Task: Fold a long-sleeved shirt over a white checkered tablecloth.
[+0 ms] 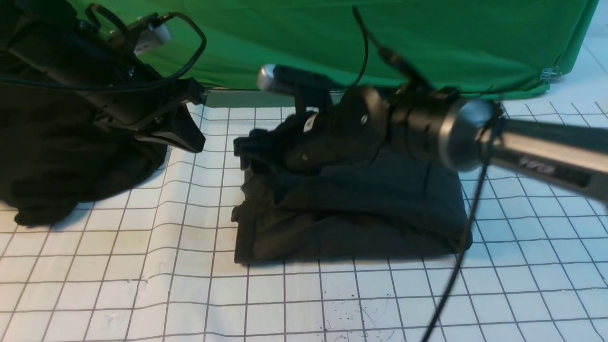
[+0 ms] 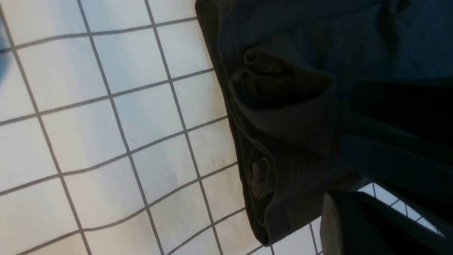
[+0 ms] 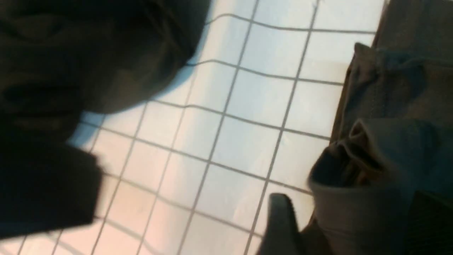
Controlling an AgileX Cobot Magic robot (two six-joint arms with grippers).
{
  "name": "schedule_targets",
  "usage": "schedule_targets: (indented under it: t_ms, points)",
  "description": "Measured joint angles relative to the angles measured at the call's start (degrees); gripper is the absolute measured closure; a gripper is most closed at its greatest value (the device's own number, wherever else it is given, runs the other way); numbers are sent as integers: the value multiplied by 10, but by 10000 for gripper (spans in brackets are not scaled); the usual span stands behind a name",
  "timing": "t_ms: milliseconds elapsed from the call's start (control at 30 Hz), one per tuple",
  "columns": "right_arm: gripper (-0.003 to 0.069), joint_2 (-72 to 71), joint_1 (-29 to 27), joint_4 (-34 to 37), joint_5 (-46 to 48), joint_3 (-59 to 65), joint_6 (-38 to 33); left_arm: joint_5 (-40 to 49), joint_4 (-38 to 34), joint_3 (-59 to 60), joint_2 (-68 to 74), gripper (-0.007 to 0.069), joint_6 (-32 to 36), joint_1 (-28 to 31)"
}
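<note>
The folded shirt [image 1: 351, 213] is lying in the middle of the tablecloth [image 1: 118, 266]. The right gripper [image 1: 244, 153] is hovering at its far left corner, jaws apart and holding nothing. The left gripper [image 1: 187, 133], jaws together, is hanging over the bare tablecloth between the black heap [image 1: 57, 161] and the shirt. When withdrawing the right gripper, lift straight up to avoid dragging any layer open.

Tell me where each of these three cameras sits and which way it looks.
Front view: between the arms, looking forward and down at the long-sleeved shirt on the white checkered tablecloth; left arm and right arm show.
Left wrist view: on the left arm, facing the shirt's folded edge; one dark finger shows.
Right wrist view: on the right arm, facing tablecloth beside the shirt; one finger shows.
Shared: all three see shirt and tablecloth.
</note>
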Motion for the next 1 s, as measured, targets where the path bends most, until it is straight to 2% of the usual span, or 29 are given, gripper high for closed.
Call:
schedule_targets:
  t_ms: [67,167,200,267,300,333,400,433,533,733,800,900,1000]
  points:
    - [187,-39,-16,0,64,-12,-40,0,0,0,0,623,-2,0]
    - [224,-87,-41,-1,140,-23,-78,2,0,0,0,623,-6,0]
    - [299,-121,-67,-8,203,-29,-103,4,-1,0,0,622,-17,-1]
    - [352,-138,-82,-18,239,-29,-114,4,-1,0,0,621,-19,-2]
    - [465,-164,-112,-51,303,-30,-126,3,-1,0,1,620,-30,-9]
    - [478,-169,-114,-61,317,-30,-128,3,-1,0,1,620,-33,-10]
    - [590,-189,-138,-115,372,-30,-132,-4,-3,0,2,611,-44,-29]
    - [623,-195,-149,-144,394,-28,-131,-12,-6,0,4,608,-49,-40]
    - [652,-204,-171,-190,424,-16,-124,-59,-13,0,18,601,-62,-78]
    - [659,-204,-190,-212,414,75,-114,-178,-16,0,82,587,-65,-131]
    - [659,-204,-190,-215,382,106,-114,-192,-16,0,102,587,-66,-136]
    - [659,-192,-191,-218,287,170,-91,-197,-13,0,142,583,-72,-137]
    - [659,-161,-191,-218,226,196,-69,-188,9,0,171,578,-103,-137]
